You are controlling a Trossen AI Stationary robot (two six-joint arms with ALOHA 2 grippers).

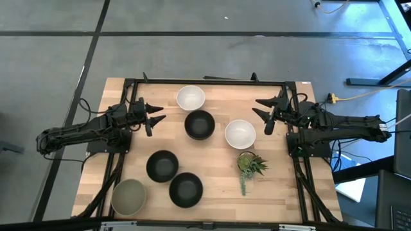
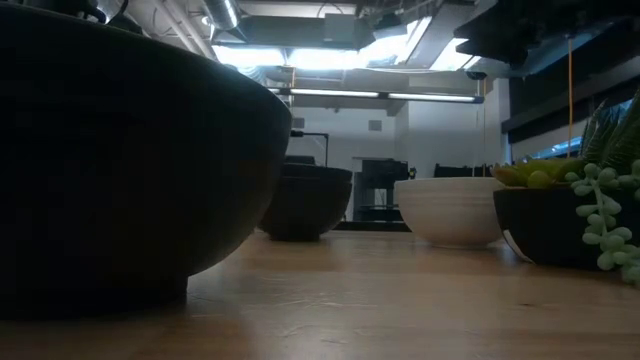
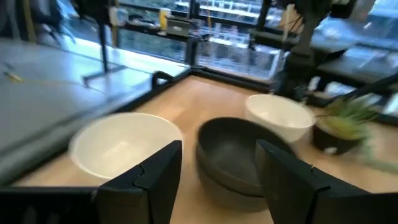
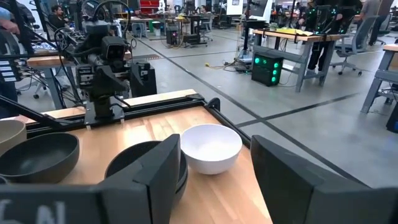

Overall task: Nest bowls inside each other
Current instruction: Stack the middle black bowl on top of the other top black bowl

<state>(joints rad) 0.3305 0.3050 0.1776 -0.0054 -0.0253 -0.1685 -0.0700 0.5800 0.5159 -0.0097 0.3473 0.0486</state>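
- We hold the left gripper part open, gripping nothing, facing the black bowl because it looks like our nearest pickup.
- Our right gripper, likewise part open, waits beside a white bowl.
- The bowls sit apart on the table, except two nested in the middle.

A big black bowl is looming at the near left of the worktop. Farther back, a nested pair of black bowls and a white bowl are sitting apart, and a green plant sprig is hanging at right.
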